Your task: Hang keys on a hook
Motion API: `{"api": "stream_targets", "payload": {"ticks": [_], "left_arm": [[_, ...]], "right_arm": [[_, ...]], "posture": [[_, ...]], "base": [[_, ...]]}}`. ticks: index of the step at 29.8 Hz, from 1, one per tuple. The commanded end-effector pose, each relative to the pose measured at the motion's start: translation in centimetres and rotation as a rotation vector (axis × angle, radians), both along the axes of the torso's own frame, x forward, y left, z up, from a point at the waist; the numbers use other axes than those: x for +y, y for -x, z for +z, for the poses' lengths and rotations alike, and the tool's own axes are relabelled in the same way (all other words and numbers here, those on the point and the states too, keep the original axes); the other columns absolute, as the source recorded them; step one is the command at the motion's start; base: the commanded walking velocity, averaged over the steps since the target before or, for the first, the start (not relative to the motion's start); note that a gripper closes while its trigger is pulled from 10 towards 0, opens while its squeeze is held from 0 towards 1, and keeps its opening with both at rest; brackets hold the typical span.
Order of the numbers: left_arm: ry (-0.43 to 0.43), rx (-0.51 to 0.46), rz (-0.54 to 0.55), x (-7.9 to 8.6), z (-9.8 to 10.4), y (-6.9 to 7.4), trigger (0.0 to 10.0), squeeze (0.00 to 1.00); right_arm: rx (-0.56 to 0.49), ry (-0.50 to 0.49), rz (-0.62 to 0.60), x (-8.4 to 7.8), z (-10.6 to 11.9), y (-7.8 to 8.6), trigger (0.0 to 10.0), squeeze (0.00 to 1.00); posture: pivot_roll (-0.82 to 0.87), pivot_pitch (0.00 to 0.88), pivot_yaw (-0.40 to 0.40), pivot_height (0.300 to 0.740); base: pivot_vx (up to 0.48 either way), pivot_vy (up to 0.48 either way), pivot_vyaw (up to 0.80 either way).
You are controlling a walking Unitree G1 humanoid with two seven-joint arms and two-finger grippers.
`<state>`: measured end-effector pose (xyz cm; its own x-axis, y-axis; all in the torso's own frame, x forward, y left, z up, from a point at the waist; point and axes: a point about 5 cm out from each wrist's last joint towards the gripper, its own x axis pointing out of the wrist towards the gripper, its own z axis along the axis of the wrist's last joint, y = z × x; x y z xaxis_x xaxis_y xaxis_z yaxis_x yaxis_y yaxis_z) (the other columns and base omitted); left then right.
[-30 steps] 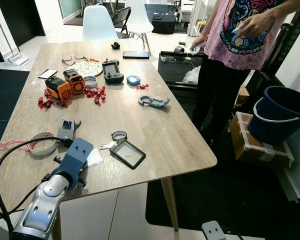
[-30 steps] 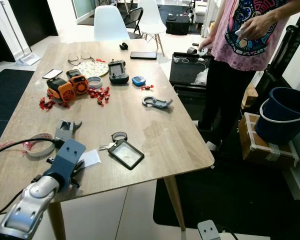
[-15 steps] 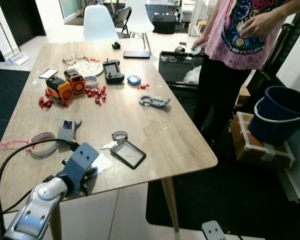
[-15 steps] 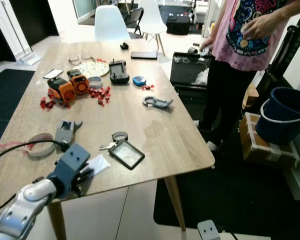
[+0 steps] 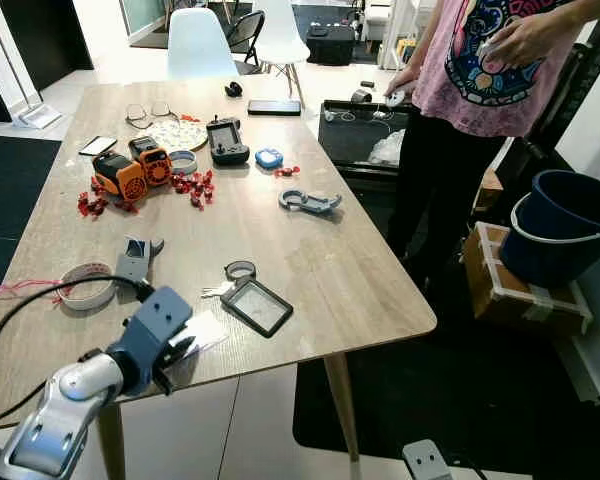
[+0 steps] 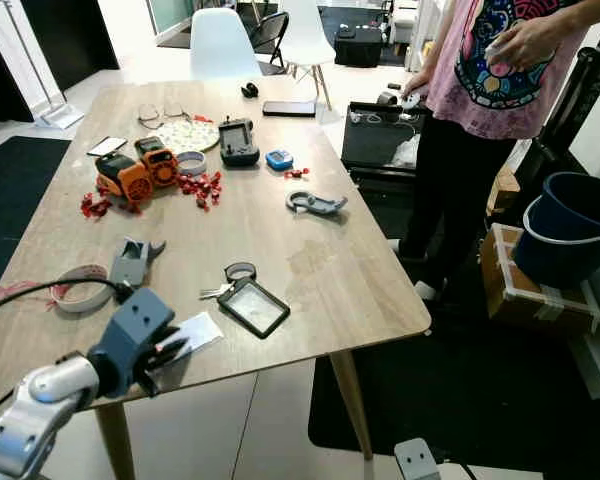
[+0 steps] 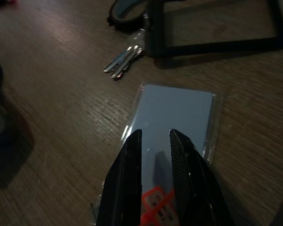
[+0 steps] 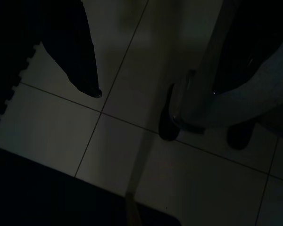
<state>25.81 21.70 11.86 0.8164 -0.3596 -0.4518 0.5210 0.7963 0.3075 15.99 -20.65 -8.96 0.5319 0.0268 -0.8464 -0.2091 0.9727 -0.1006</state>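
Head view, keys [image 5: 217, 291]: on the wooden table [image 5: 310, 250], near its front edge, between a grey ring [image 5: 240, 269] and a black-framed badge holder [image 5: 256, 307]. Too small here to count the blades; they point toward my left, long axis roughly along the front edge.
Head view, left gripper [image 5: 180, 348]: low over a clear-sleeved card [image 5: 202, 328] at the front edge — my own wrist housing hides most of the fingers.
Head view, hook [image 5: 307, 201]: a grey hook-shaped piece lies flat further back on the table, well apart from the keys.
Head view, person [image 5: 480, 60]: standing at the table's right side, cut off at the top of the frame.
Left wrist view, jaws: narrow gap, holding nothing; tips sit over the card, contact not clear.
Left wrist view, keys: silver blades fan away from the ring; badge holder cut off by the frame edge.
Right wrist view: very dark — tiled floor [image 8: 132, 155] and a dark mat edge; I cannot tell how my right jaws stand.
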Motion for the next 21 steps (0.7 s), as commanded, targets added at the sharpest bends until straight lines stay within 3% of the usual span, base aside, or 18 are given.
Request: {"api": "stream_targets", "payload": {"ticks": [1, 6, 9, 12, 21], "left_arm": [[0.093, 0.063, -0.005, -1.2, -0.5, 0.8, 10.0, 0.00], [0.200, 0.111, -0.034, -1.7, -0.5, 1.7, 10.0, 0.00], [0.183, 0.135, -0.051, -1.5, -0.8, 2.0, 10.0, 0.00], [0.058, 0.211, -0.071, -0.2, -1.9, 2.9, 10.0, 0.00], [-0.053, 0.181, 0.083, 2.5, -1.7, 2.1, 10.0, 0.00]], "right_arm": [[0.019, 0.003, -0.010, -0.2, -0.2, 0.6, 10.0, 0.00], [0.023, 0.004, -0.009, -0.3, -0.3, 0.8, 10.0, 0.00], [0.024, 0.004, -0.008, -0.3, -0.3, 0.8, 10.0, 0.00], [0.022, 0.004, -0.005, -0.3, -0.2, 0.7, 10.0, 0.00], [0.018, 0.006, -0.003, -0.3, -0.2, 0.5, 10.0, 0.00]], "posture": [[0.05, 0.076, -0.022, 0.740], [0.05, 0.078, -0.026, 0.740], [0.05, 0.078, -0.027, 0.740], [0.05, 0.079, -0.028, 0.740], [0.05, 0.074, -0.029, 0.740]], "base": [[0.000, 0.000, 0.00], [0.000, 0.000, 0.00], [0.000, 0.000, 0.00], [0.000, 0.000, 0.00], [0.000, 0.000, 0.00]]}}
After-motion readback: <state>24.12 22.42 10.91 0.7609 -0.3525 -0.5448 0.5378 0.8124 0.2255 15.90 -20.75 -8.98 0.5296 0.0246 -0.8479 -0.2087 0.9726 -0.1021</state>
